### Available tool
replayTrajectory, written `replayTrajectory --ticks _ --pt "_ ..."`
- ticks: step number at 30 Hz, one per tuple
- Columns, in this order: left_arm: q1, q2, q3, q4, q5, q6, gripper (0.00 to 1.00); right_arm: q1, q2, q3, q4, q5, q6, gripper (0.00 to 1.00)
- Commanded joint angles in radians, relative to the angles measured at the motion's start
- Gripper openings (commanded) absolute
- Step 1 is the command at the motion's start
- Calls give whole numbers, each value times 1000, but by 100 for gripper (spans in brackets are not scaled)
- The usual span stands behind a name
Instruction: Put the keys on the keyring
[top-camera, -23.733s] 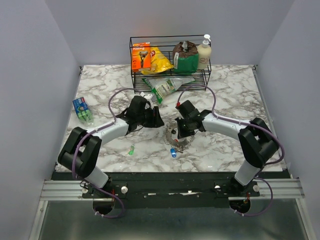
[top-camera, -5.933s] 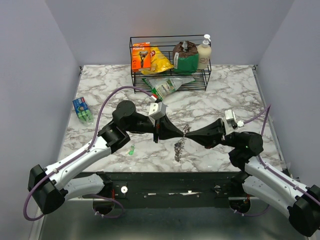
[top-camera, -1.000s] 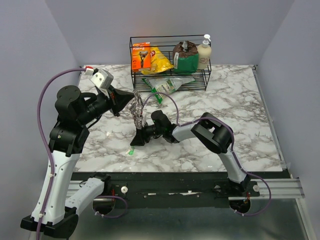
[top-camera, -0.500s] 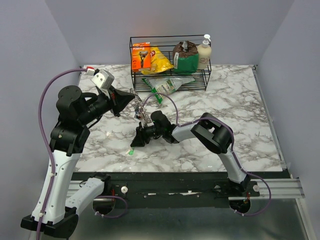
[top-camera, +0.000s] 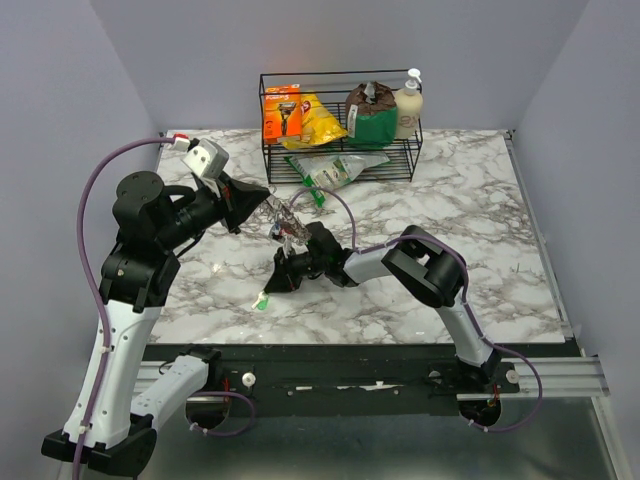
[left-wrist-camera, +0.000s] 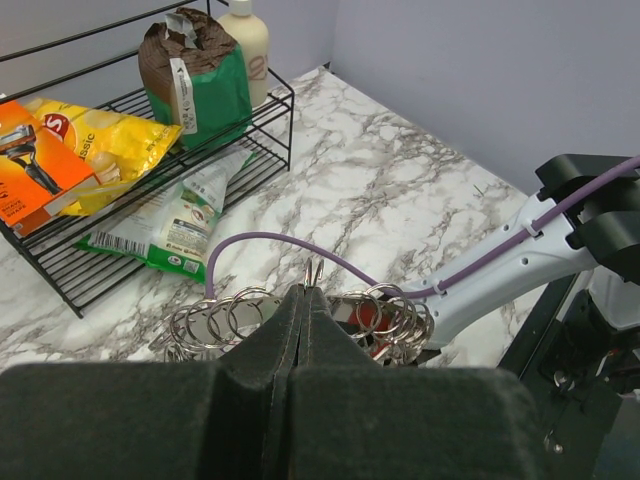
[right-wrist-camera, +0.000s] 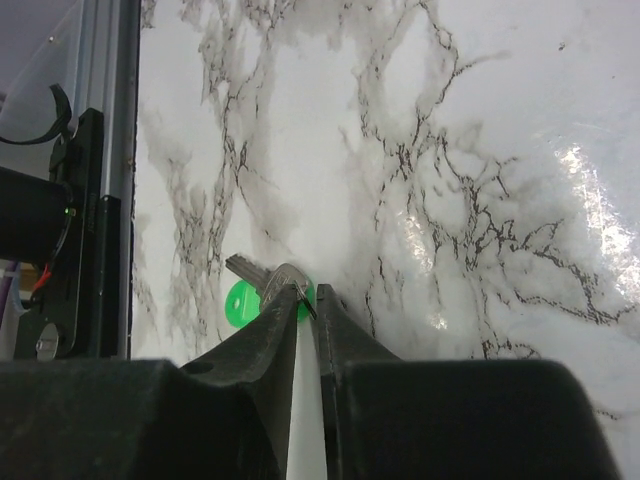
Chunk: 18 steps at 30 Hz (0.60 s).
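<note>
My left gripper (top-camera: 262, 200) is raised above the table and shut on the keyring (top-camera: 283, 222), a wire ring hung with several silver rings and keys. The left wrist view shows those rings (left-wrist-camera: 215, 320) fanning out on both sides of the closed gripper (left-wrist-camera: 303, 290). Low over the marble, my right gripper (top-camera: 272, 284) is at a key with a green head (top-camera: 262, 300). In the right wrist view the gripper (right-wrist-camera: 308, 298) has its jaws drawn to a narrow gap, closing on a silver key over the green key (right-wrist-camera: 238, 303). A blue key hangs among the rings under my left gripper.
A black wire rack (top-camera: 340, 150) at the back holds a razor pack, a yellow bag, a green bag and a bottle. A green-white packet (top-camera: 335, 168) lies in front of it. A small blue-green box (top-camera: 165, 220) sits at the left edge.
My right gripper's jaws have closed in from wide to a narrow pinch at the green key. The hanging keyring has swung slightly right. Both arms otherwise hold their places.
</note>
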Motion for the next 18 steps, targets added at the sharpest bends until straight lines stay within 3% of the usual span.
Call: replayTrajectory --ticks 1,5,18 --pt "6 -24 7 31 15 2 0 11 35 -2 -71 20 -23 14" --pt "6 -25 12 20 11 6 0 11 30 -2 -67 14 -23 1" --pt "6 -32 15 -18 -16 48 0 10 -77 -71 -58 22 -29 1"
